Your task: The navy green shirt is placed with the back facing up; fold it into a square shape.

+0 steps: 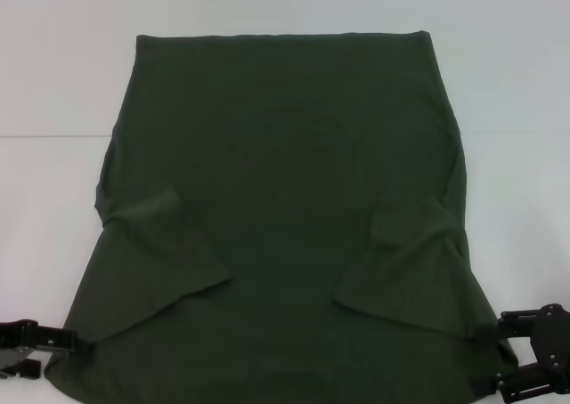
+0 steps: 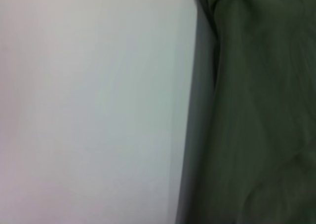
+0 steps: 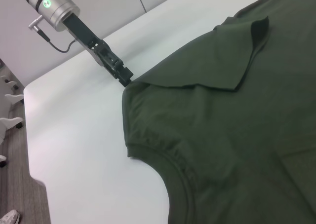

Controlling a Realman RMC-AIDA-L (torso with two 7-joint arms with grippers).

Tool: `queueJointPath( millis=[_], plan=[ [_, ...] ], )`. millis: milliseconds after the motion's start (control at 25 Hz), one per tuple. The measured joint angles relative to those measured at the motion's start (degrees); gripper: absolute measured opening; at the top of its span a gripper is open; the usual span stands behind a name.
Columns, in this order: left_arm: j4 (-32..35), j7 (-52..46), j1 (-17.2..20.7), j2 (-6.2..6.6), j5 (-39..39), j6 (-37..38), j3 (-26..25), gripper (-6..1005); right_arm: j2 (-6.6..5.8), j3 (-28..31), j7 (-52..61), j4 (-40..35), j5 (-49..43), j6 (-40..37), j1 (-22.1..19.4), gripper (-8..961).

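Observation:
The navy green shirt lies flat on the white table with its plain side up. Its hem is at the far end and both short sleeves are folded inward over the body. The neckline is at the near edge. My left gripper sits low at the shirt's near left shoulder corner and touches the cloth edge, as the right wrist view shows. At the near right shoulder corner my right gripper stands open, its jaws spread on either side of the shirt's edge. The left wrist view shows only cloth beside bare table.
The table's near left corner drops to a wood floor with white chair bases. A seam runs across the tabletop behind the shirt's middle. Bare table surrounds the shirt on the left, right and far sides.

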Motion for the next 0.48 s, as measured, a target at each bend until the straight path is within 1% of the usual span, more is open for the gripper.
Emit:
queueJointPath(
  millis=[480],
  plan=[
    [-0.27, 0.0, -0.34, -0.19, -0.24, -0.03, 0.01, 937, 0.0, 0.0, 0.08, 0.2, -0.01, -0.05, -0.06, 911]
  ],
)
